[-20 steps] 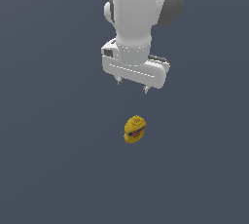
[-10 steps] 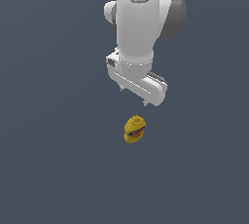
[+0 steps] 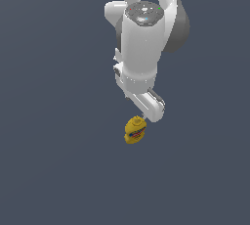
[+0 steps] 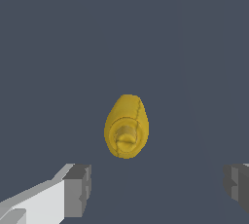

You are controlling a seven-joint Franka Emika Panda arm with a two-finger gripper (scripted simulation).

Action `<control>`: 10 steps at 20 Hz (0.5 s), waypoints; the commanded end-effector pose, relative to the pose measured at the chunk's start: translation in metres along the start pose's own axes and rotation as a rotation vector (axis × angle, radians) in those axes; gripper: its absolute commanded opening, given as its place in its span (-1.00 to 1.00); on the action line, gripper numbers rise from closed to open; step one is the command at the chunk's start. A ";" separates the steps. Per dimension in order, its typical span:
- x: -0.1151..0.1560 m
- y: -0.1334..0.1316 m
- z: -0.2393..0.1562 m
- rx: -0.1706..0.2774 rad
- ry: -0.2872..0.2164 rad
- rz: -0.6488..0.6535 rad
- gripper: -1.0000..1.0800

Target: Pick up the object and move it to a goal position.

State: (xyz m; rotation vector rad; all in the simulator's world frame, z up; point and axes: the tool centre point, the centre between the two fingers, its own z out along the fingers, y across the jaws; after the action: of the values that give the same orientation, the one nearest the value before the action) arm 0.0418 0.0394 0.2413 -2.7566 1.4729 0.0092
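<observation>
Flat slate-grey ground fills both views, matte and unmarked. My arm (image 3: 144, 38) comes in from 12 o'clock in the exterior view, white glossy casing over a darker grey joint, wrist pointing steeply down. My pincer (image 3: 142, 115) sits just above the yellow bottle (image 3: 135, 130); whether it touches the cap I cannot tell from that view.

Wrist view: my fingers (image 4: 78, 190) stand wide apart, grey blocky pads at either side, nothing between them. The bottle (image 4: 126, 126) lies ahead of the gap, not yet inside it.

Bottle: stands upright on the ground, slightly below centre of the exterior view. Rounded oval body, smooth mustard-yellow plastic, stubby nozzle cap seen end-on from the wrist. A red, blue and white label shows on the side toward 4 o'clock in the exterior view.
</observation>
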 end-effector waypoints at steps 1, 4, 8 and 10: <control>0.002 -0.005 0.006 -0.003 0.003 0.056 0.92; 0.003 -0.010 0.011 -0.006 0.006 0.109 0.92; 0.004 -0.014 0.017 -0.008 0.010 0.161 0.92; 0.004 -0.016 0.019 -0.009 0.012 0.179 0.92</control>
State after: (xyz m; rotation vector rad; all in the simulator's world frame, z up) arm 0.0560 0.0444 0.2243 -2.6392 1.6983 0.0034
